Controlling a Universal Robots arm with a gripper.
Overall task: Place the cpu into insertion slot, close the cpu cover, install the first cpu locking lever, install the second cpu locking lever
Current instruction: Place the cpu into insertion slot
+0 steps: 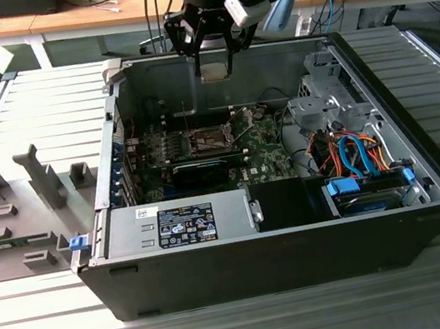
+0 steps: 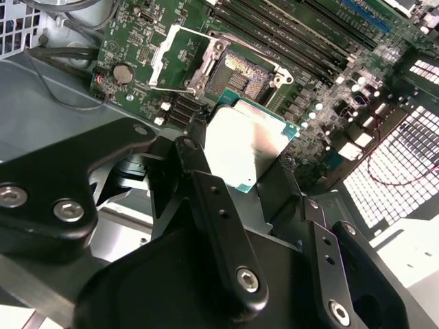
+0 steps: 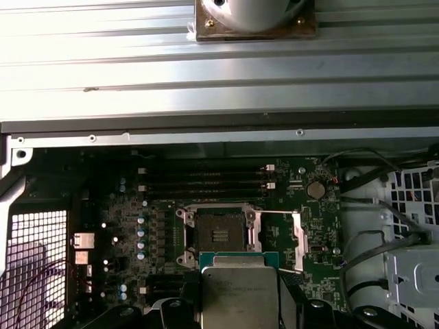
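Observation:
My gripper (image 1: 212, 63) hangs above the open computer case, over the motherboard's far side. It is shut on the cpu (image 2: 250, 144), a flat square chip with a silvery top and a green rim, pinched between two black fingers (image 2: 206, 185). In the first wrist view the cpu (image 3: 239, 291) sits just short of the insertion slot (image 3: 219, 236), well above it. The slot (image 2: 240, 72) lies bare, its dark contact field showing inside a metal frame. The cpu cover (image 3: 296, 233) is swung open to one side of the slot, green board showing through the window of the cover (image 2: 159, 58).
Long memory slots (image 3: 206, 181) run beside the socket, and a coin battery (image 3: 315, 190) sits near the cover. A power supply (image 1: 179, 222) and a drive bay with blue parts (image 1: 368, 190) line the case's near wall. Grey fixtures (image 1: 38, 186) stand at the exterior view's left.

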